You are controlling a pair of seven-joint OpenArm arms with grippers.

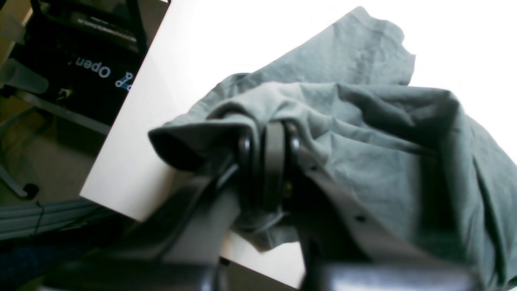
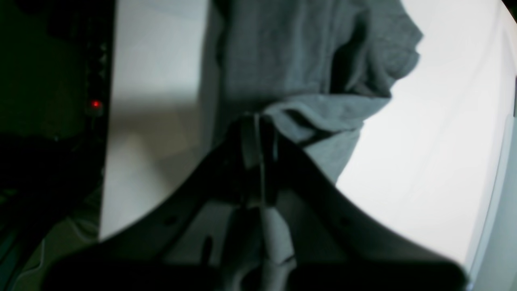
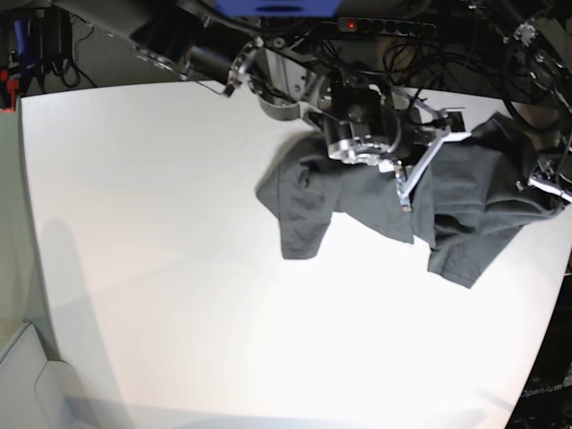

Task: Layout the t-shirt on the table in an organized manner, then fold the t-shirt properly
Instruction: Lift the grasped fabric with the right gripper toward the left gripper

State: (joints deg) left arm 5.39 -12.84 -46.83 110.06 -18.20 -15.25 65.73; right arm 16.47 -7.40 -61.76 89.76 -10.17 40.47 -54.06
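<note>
The dark grey t-shirt (image 3: pixel 313 206) lies bunched at the back right of the white table (image 3: pixel 179 268), one sleeve spread out to the left. My right gripper (image 3: pixel 402 192) is shut on a fold near the shirt's middle. In the right wrist view its fingers (image 2: pixel 258 121) pinch a hem of the t-shirt (image 2: pixel 282 52), which hangs down over the table (image 2: pixel 424 161). My left gripper (image 3: pixel 541 183) holds the shirt's right end at the table's right edge. In the left wrist view it (image 1: pixel 268 133) is shut on a rolled edge of the t-shirt (image 1: pixel 363 153) above the table (image 1: pixel 133 161).
Cables and a power strip (image 3: pixel 384 27) with a red light run behind the table's back edge. A black case with "Open" lettering (image 1: pixel 97 68) stands on the floor beyond the table's edge. The table's right edge runs close to my left gripper.
</note>
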